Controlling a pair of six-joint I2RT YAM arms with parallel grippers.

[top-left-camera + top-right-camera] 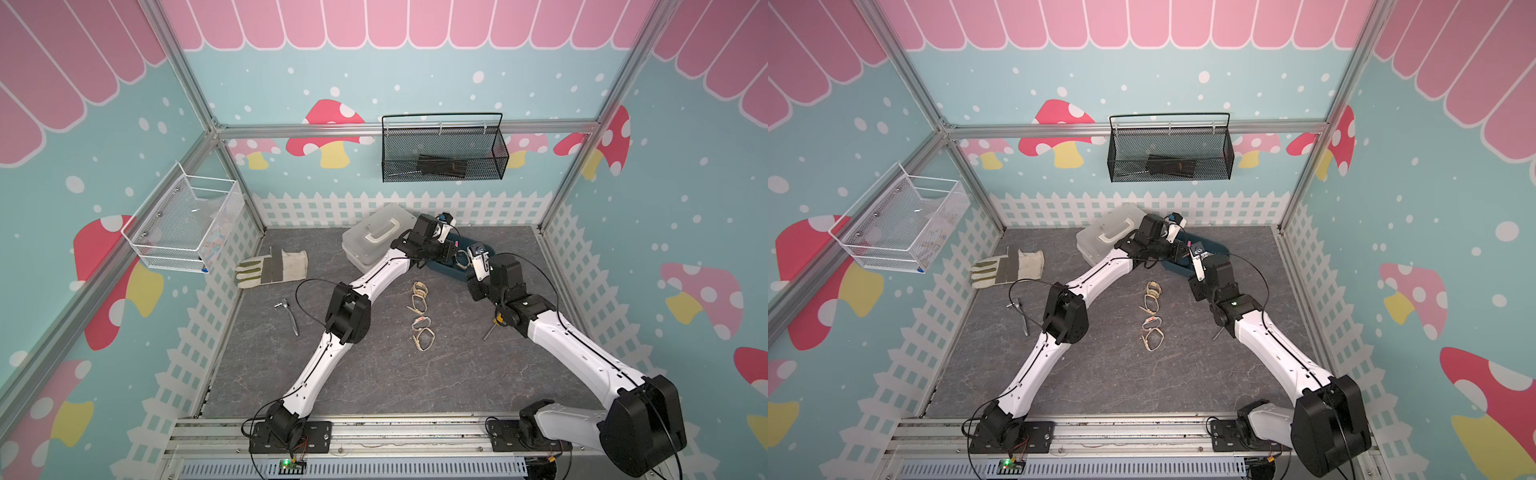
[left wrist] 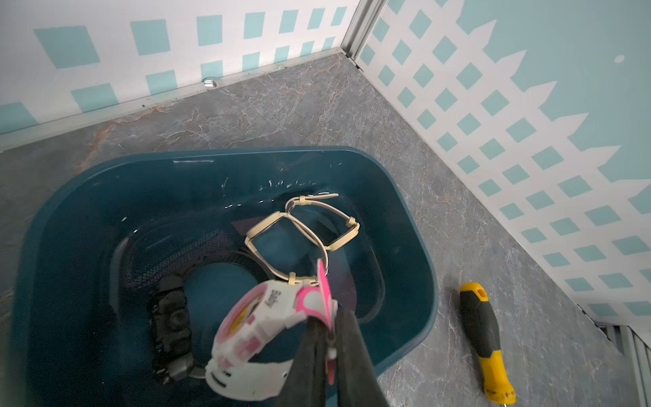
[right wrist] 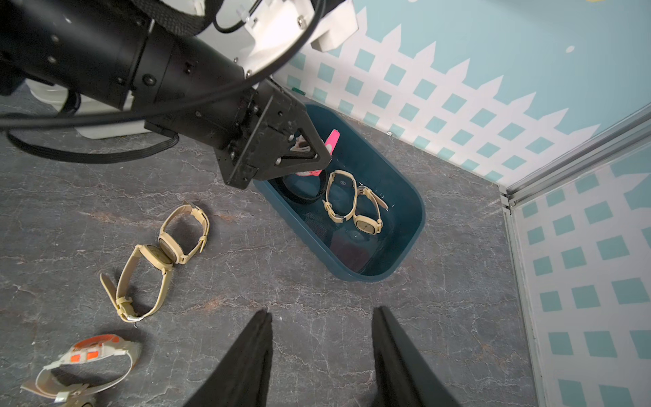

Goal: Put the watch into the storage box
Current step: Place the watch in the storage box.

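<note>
The watch (image 2: pixel 267 327) is white and pink. My left gripper (image 2: pixel 329 320) is shut on its pink strap and holds it over the storage box (image 2: pixel 70 218), a dark teal tub. The right wrist view shows the same pink strap (image 3: pixel 332 139) sticking up past the left gripper (image 3: pixel 322 155) above the far end of the box (image 3: pixel 415 218). Two beige watches (image 2: pixel 303 229) and a black one (image 2: pixel 172 317) lie inside. My right gripper (image 3: pixel 322 313) is open over bare floor just short of the box, with nothing between its fingers.
Several watches lie in a row on the floor (image 1: pixel 419 313), among them two beige ones (image 3: pixel 183 229) and an orange-white one (image 3: pixel 88 356). A yellow-black screwdriver (image 2: pixel 482 334) lies beside the box. A white case (image 1: pixel 374 237), a glove (image 1: pixel 272 268) and a wrench (image 1: pixel 291 316) are to the left.
</note>
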